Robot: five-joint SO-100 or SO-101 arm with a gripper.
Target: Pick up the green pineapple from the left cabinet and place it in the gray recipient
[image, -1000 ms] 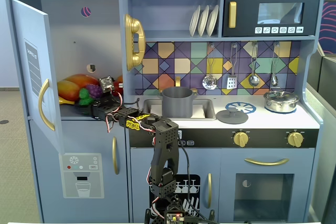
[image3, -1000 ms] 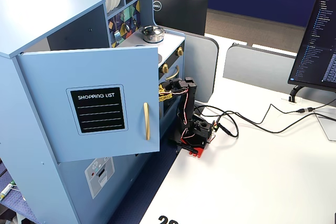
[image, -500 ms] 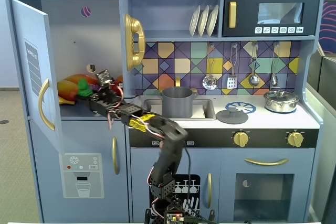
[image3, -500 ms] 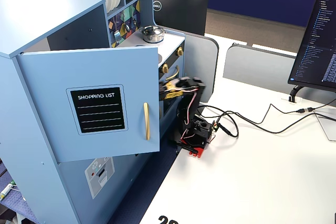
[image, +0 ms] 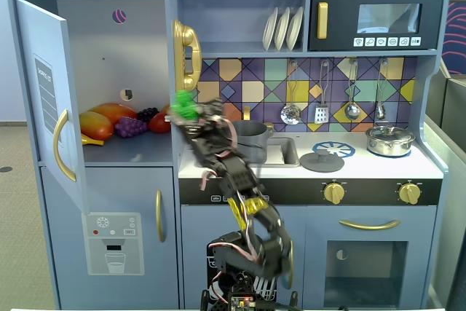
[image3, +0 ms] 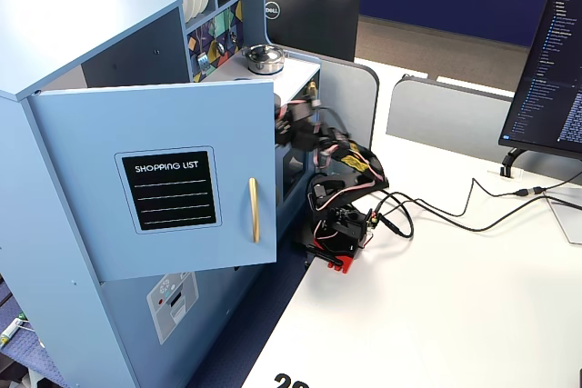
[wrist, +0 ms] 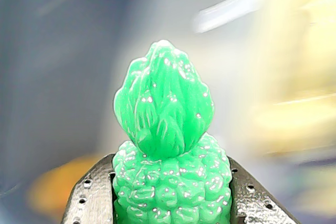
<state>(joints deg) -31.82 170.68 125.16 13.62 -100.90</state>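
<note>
One toy kitchen is shown in both fixed views, its left cabinet (image: 109, 71) standing with the door (image3: 155, 179) swung wide; a "SHOPPING LIST" panel is carried on the door's outer face. Beside the cabinet, to the right in a fixed view, the counter is occupied by the gray recipient (image: 251, 136), a sink, a flat gray lid and a shiny steel pot (image: 390, 140). The arm (image: 244, 202) is seen rising from its base at the foot of the kitchen and reaching up toward the cabinet's right edge. On the cabinet shelf, an orange-yellow mango (image: 98, 123) and a purple grape bunch (image: 132, 126) are laid close together. The green pineapple (image: 183, 105) is held off every surface, just below the gold toy telephone receiver, between the cabinet opening and the recipient. In the wrist view the gripper (wrist: 172, 195) is closed on the pineapple's bumpy body, a finger (wrist: 89, 195) pressed to each side, crown pointing up; the background there is blurred.
</note>
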